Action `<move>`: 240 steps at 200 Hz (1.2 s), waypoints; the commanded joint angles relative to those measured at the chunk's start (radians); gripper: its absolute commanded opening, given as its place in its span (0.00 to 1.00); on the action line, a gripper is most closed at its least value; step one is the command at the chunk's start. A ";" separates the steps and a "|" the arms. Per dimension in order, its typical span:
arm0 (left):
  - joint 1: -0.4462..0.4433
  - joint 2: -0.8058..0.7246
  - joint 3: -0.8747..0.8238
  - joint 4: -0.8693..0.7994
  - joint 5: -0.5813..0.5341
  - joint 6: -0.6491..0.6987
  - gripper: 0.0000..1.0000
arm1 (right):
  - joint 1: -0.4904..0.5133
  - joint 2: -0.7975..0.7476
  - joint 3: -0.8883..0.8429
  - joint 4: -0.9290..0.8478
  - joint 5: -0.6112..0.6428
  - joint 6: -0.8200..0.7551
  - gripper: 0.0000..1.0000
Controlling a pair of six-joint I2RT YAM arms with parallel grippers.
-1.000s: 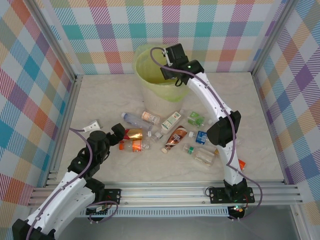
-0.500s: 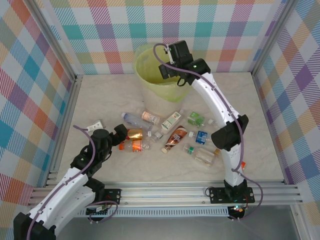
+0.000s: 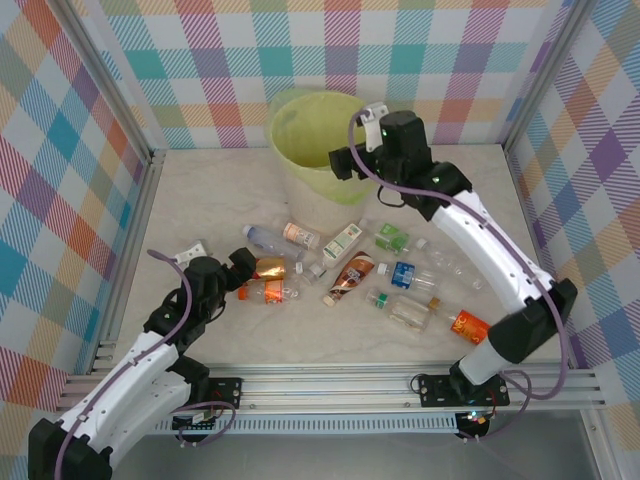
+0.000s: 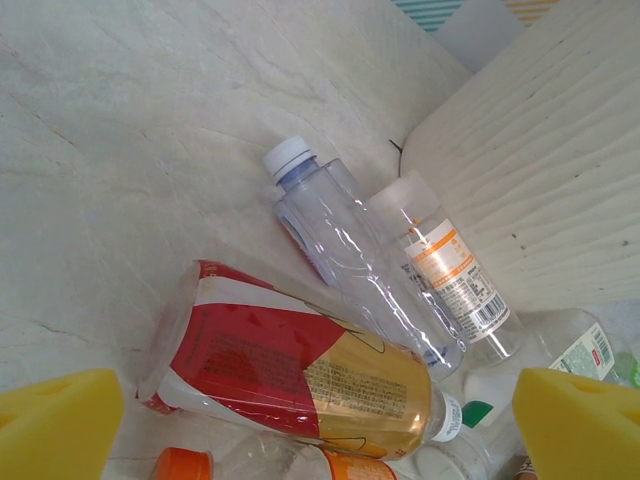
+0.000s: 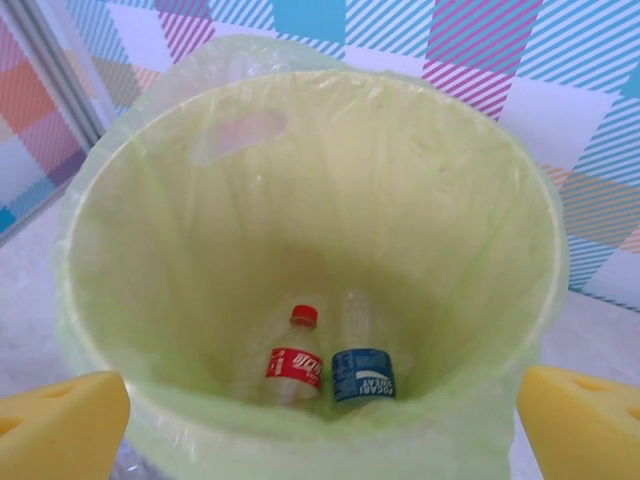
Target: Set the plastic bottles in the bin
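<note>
Nudged closer since a second ago: my left gripper (image 4: 318, 425), jaws wide and empty, over the red-gold bottle (image 4: 300, 365). I judge a pick is under way; next, drop and pinch its body. Loose plastic bottles (image 3: 350, 275) litter the table (image 3: 200, 190). Right gripper (image 3: 342, 162) swung off the bin (image 3: 285, 150) to its right rim, wide, empty; two bottles (image 5: 295, 365) lie inside.

Little wording legible anywhere. White-and-orange-labelled bottle (image 4: 455, 280): barcode and fine print, unreadable. Red-and-gold-labelled bottle (image 4: 300, 370): block of small print, unreadable. Inside bin (image 5: 420, 200): red-labelled bottle (image 5: 293, 365), white script lettering, too small to read; blue-labelled bottle (image 5: 362, 373), white lettering, "POCARI SWEAT".
</note>
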 commanded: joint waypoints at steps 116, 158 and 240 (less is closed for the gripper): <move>0.016 0.140 0.088 -0.220 0.166 -0.320 1.00 | 0.008 -0.451 -0.686 0.522 -0.201 0.164 1.00; 0.009 0.128 0.029 -0.271 0.259 -0.592 1.00 | 0.007 -0.477 -0.750 0.589 -0.150 0.172 1.00; -0.011 0.316 0.028 -0.094 0.301 -0.720 0.83 | 0.007 -0.442 -0.727 0.577 -0.164 0.188 1.00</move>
